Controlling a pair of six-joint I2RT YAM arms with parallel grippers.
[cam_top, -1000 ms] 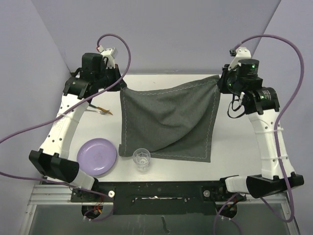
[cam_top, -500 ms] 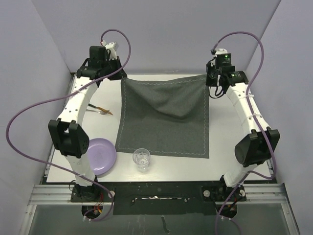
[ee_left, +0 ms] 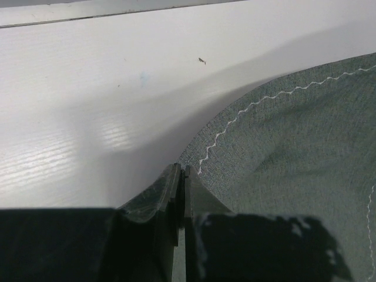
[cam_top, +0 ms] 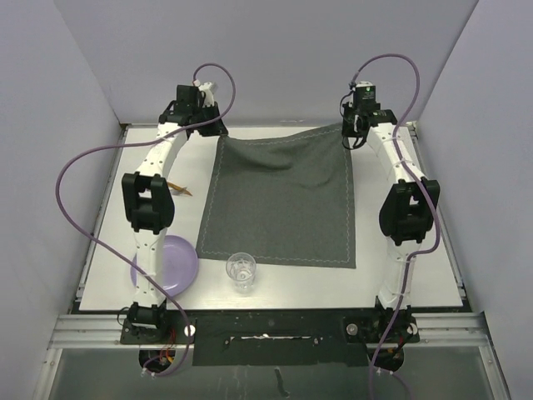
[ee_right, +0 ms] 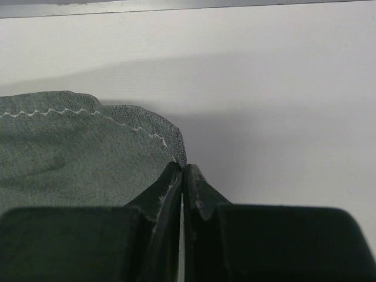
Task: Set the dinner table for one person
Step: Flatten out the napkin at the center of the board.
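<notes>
- presently, left claw (ee_left: 179,171): pinched fully closed on the far-left corner of the dark grey placemat (cam_top: 279,200); right claw (ee_right: 183,167): likewise closed on the far-right corner.
- tabletop (cam_top: 416,275): white, spanning the whole workspace beneath everything; the placemat lies near its middle, with its far edge lifted a little at both claws and a shallow fold behind it.
- hazard one, uneven release: if one claw opens ahead of the other, or cloth clings to a finger as an arm lifts, the far edge may be dragged askew or tucked under.
- hazard two, shoving the cloth: the glass (cam_top: 241,271) and purple plate (cam_top: 179,262) stand close to the near edge, so pushing the placemat toward them could tip the glass.
- hazard three, leftover wrinkle: a fold left in would likely give the plate an uneven seat.
</notes>
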